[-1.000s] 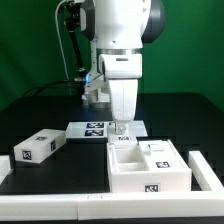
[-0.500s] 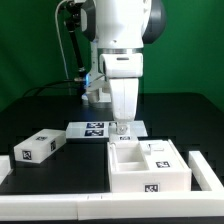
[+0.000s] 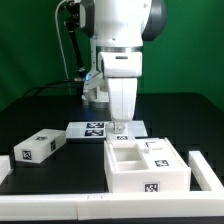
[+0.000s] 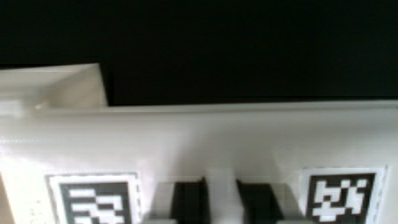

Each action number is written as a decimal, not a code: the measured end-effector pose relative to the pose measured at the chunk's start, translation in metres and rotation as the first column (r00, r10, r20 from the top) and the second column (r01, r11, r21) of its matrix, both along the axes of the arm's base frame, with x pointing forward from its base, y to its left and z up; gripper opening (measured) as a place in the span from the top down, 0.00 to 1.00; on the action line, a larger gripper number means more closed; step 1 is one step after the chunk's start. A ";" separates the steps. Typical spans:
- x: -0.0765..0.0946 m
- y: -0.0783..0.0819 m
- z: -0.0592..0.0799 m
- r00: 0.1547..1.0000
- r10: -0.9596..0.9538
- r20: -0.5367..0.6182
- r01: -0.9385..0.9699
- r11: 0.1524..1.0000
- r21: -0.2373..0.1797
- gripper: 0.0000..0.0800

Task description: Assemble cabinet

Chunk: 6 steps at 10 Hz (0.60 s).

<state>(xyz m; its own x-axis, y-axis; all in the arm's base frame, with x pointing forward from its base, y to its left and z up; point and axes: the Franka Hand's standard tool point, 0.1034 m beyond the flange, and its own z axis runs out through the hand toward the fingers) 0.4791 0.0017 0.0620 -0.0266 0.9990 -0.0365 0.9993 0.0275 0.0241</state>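
Task's thing: the cabinet frame (image 3: 125, 183), a white open-topped box with inner compartments, stands on the black table (image 3: 60, 178) toward the exterior view's right, near the front edge.
Seated part: a white block (image 3: 158, 150) sits in the frame's compartment on the exterior view's right, with a tag on its upper face.
Loose part: a drawer block (image 3: 38, 147) lies on the table well apart from the frame, at the exterior view's left.
Gripper: the gripper (image 3: 120, 126) points straight down at the frame's rear wall. Whether the fingers clasp the wall or only stand at it cannot be told.
Obstruction: the robot arm (image 3: 118, 40) fills the middle of the exterior view and hides part of the table behind it.
Surroundings: the marker board (image 3: 92, 128) lies flat just behind the frame, partly hidden by the gripper. A white slab (image 3: 205, 168) lies just beside the frame on the exterior view's right. A white rail (image 3: 50, 207) runs along the front, and green walls (image 3: 30, 50) close the scene.
Labels: square black-and-white tags mark the frame's front face (image 3: 152, 187), the loose drawer block and the marker board. The patterns are too small to read.
Wrist view: it is blurred. A white ridge (image 4: 214, 125) crosses the picture, with two tags (image 4: 89, 200) (image 4: 338, 195) below it. Which part carries these tags cannot be told.
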 end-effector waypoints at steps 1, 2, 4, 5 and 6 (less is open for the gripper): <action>0.001 -0.001 -0.002 1.000 0.003 -0.003 -0.003 1.000 0.002 0.91; 0.001 -0.001 -0.006 1.000 0.004 -0.007 -0.004 1.000 0.004 0.91; 0.008 0.000 -0.008 1.000 0.017 0.005 -0.017 1.000 0.010 0.91; 0.012 -0.001 -0.008 0.999 0.029 0.017 -0.029 0.999 0.013 0.91; 0.015 -0.001 -0.007 0.999 0.035 0.023 -0.035 0.999 0.014 0.91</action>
